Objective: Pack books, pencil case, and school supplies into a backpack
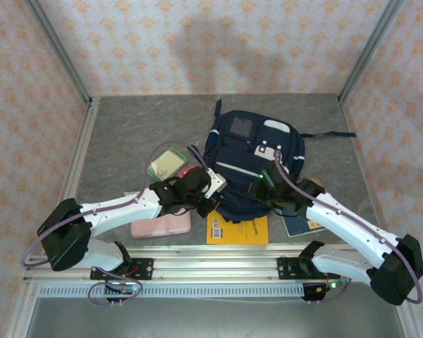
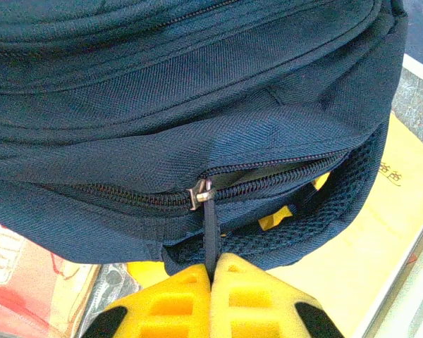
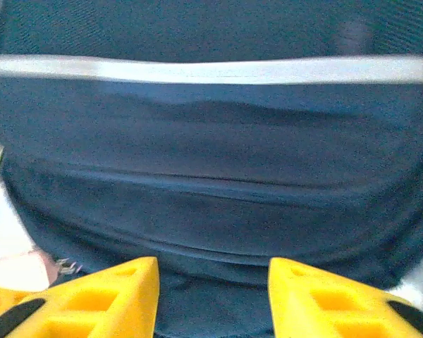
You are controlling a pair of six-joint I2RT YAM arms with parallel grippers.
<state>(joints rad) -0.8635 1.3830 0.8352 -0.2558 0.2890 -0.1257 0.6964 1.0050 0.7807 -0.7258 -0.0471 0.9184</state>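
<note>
The navy backpack (image 1: 254, 158) lies mid-table, its top end toward the arms. My left gripper (image 1: 210, 203) is at that near end, shut on the dark zipper pull strap (image 2: 210, 232). The strap hangs from the metal slider (image 2: 201, 195) of a partly open zipper. My right gripper (image 1: 265, 184) rests over the backpack's near right side. Its yellow fingers (image 3: 113, 296) stand apart in front of the fabric below the white stripe (image 3: 211, 69), gripping nothing. The orange-yellow book (image 1: 237, 229) lies under the backpack's near edge. One navy book (image 1: 299, 224) sits right of it, and the pink pencil case (image 1: 161, 225) to the left.
A green-edged packet (image 1: 166, 163) and a red packet (image 1: 188, 171) lie left of the backpack, behind my left arm. The metal rail (image 1: 211, 253) runs along the near edge just in front of the books. A dark strap (image 1: 331, 134) trails off the backpack's right.
</note>
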